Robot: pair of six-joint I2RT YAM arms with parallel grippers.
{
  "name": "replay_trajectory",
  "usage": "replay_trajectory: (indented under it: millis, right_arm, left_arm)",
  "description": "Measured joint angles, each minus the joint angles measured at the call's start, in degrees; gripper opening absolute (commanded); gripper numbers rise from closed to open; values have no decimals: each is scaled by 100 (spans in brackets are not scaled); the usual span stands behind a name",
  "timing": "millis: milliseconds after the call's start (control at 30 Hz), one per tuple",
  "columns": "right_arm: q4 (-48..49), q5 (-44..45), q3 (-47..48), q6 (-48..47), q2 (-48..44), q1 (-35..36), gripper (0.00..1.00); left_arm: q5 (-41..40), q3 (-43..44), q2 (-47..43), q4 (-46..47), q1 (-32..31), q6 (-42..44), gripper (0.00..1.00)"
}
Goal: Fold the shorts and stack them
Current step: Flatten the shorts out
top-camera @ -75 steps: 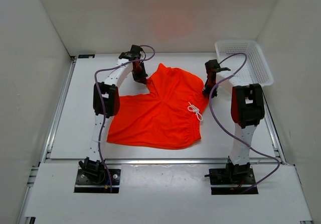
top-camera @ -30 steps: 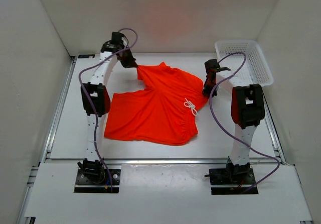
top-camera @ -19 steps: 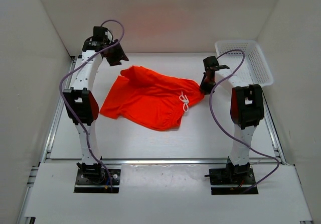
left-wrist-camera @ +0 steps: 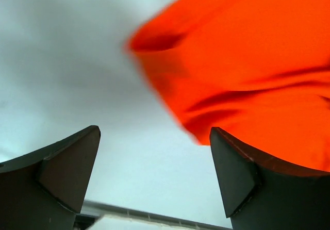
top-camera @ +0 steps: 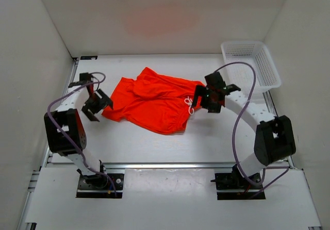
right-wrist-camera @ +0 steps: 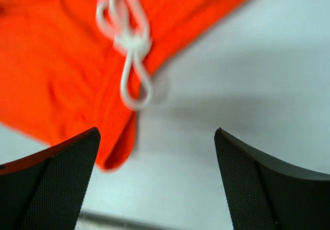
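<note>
The orange-red shorts lie loosely bunched in the middle of the white table, with the white drawstring at their right edge. My left gripper hovers just off the left hem, open and empty. In the left wrist view the shorts fill the upper right, beyond the spread left gripper. My right gripper sits just right of the drawstring, open and holding nothing. In the right wrist view, bare table shows between the fingers of the right gripper. The shorts and the looped drawstring lie ahead on the left.
A white mesh basket stands at the back right corner of the table. White walls close in the left, back and right sides. Purple cables loop above both arms.
Both grippers have opened and let go of the shorts, which now lie bunched. The left arm swung from the back down to the left hem; the right gripper moved nearer and slightly left.
</note>
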Motion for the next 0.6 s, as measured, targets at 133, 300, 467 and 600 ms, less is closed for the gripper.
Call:
replay_trajectory:
  millis: [133,300,467,600]
  right_arm:
    - [247,-555,-1110,479,-479,627,98]
    - [446,-1117,-1744,977,-356,1032,98]
    - [1027,-1482,-1644,1209,-35,1255,85]
    - [1292,-1685,-1635,1408,140,1342,86]
  left_arm:
    - [-83,-1025,-330,94,380,-238,100]
    - [-15,-1211,168,409,326,-385,92]
    - [-26,-848,501,479,313,-496,59]
    - [-68,-772,584,645,313,-535,21]
